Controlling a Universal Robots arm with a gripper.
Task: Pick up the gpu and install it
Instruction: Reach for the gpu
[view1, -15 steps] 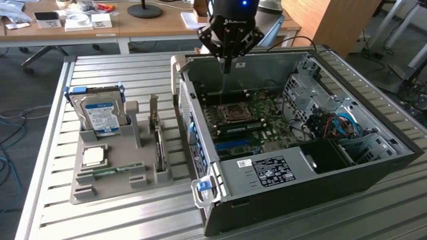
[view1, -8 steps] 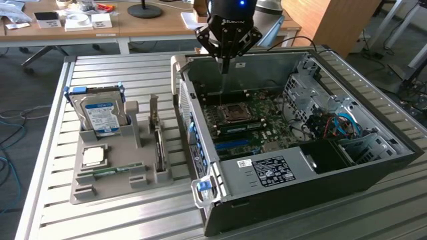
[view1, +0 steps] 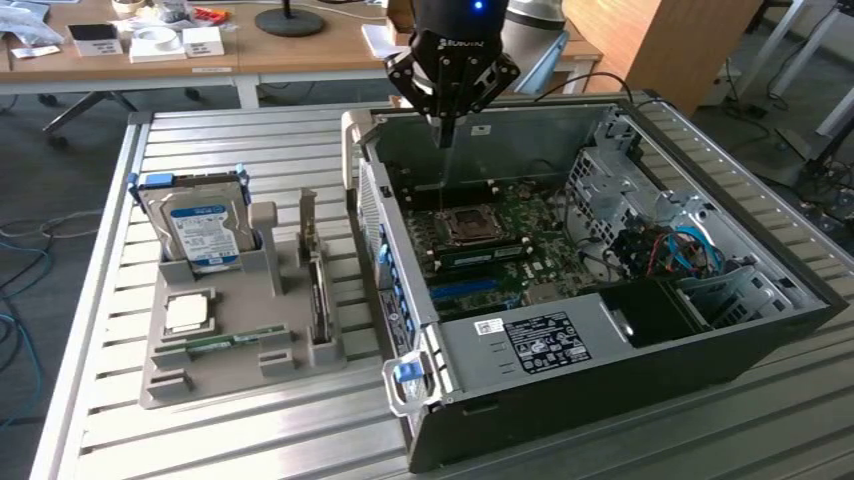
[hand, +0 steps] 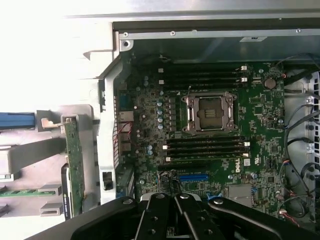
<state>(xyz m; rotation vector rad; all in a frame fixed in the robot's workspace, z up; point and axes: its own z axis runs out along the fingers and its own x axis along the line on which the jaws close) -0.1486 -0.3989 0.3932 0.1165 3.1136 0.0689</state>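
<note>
Though the job is to fetch and fit the gpu (view1: 312, 268), none of it looks done yet. Farthest to the exterior view's left of the gripper (view1: 447, 135) a hard drive (view1: 200, 232) stands in a grey holder (view1: 214, 382) on the surface (view1: 267, 430). Nearer the gripper, though well apart from it and lower, the gpu stands on edge in the same holder. It is a thin dark card seen edge-on, with a pale metal bracket at its far end; I cannot make out its fan. The gripper hangs with its fingers pressed together, holding nothing, over the open computer case (view1: 747, 320). The motherboard (view1: 514, 250) lies beneath it, a blue slot (view1: 467, 293) bare.
</note>
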